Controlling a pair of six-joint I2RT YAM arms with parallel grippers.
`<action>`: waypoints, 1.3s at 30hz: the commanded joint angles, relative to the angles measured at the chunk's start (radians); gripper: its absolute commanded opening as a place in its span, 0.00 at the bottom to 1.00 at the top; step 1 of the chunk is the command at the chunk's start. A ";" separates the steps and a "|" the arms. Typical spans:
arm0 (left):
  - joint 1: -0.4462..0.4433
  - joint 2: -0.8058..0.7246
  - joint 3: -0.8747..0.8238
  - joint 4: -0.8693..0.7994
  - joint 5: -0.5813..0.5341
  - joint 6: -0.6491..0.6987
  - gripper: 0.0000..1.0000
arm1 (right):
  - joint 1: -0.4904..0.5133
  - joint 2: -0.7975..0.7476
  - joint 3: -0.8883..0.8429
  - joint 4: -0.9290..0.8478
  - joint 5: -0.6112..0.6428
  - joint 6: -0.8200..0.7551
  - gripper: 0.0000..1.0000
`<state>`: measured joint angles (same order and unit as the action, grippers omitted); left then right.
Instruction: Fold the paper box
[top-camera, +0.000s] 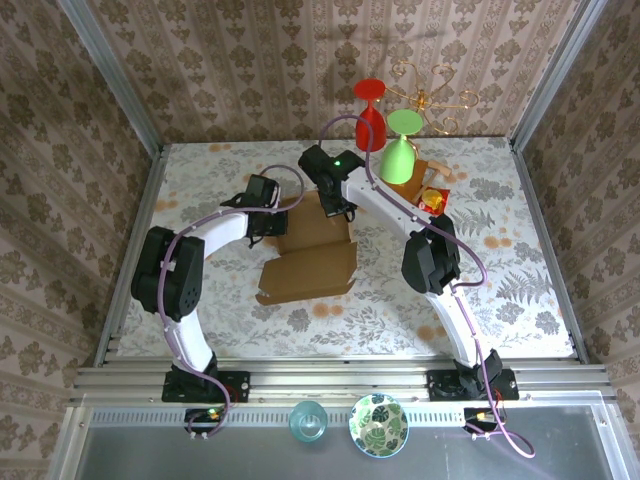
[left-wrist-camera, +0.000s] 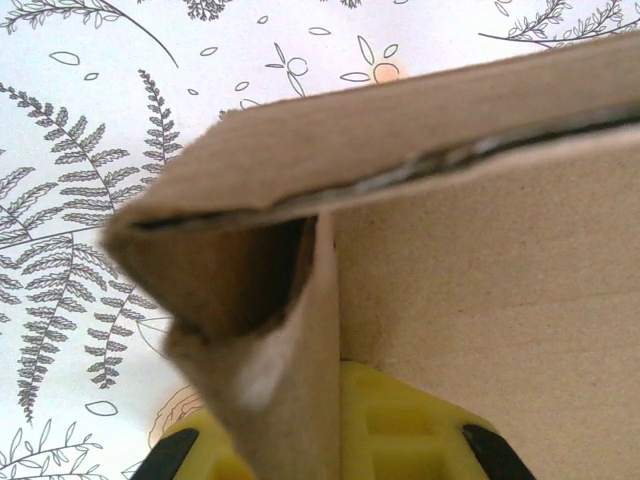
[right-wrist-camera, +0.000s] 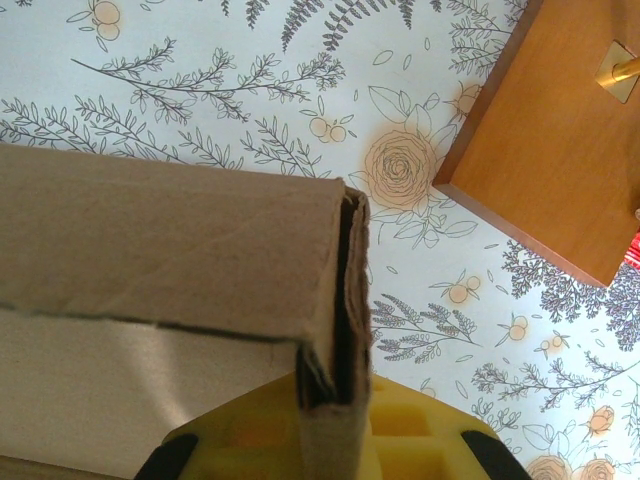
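Walls of plain brown paper box tight in left fingers and in right fingers.

One paper box, two wine glasses

Both white-and-black arms rise from the near edge with elbows bent and lean inward. The left gripper and the right gripper (yellow fingers, seen from the wrists) are each closed on a wall of the brown cardboard paper box.

Plain brown paper box, half-folded (far corners doubled over, upright), near flap flat on the floral table.
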<state>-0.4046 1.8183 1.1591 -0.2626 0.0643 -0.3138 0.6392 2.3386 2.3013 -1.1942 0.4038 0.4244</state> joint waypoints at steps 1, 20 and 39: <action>0.003 -0.012 -0.011 -0.005 0.061 0.018 0.15 | 0.007 0.013 0.035 -0.015 -0.017 0.017 0.00; 0.043 -0.065 -0.109 0.076 0.226 -0.054 0.14 | 0.005 0.013 0.035 -0.019 -0.021 0.021 0.00; -0.045 0.014 0.002 -0.188 -0.188 -0.045 0.00 | 0.013 0.014 0.031 -0.020 -0.031 0.028 0.00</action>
<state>-0.4400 1.7893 1.1461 -0.3416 -0.0154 -0.3668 0.6441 2.3390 2.3035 -1.2118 0.3874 0.4278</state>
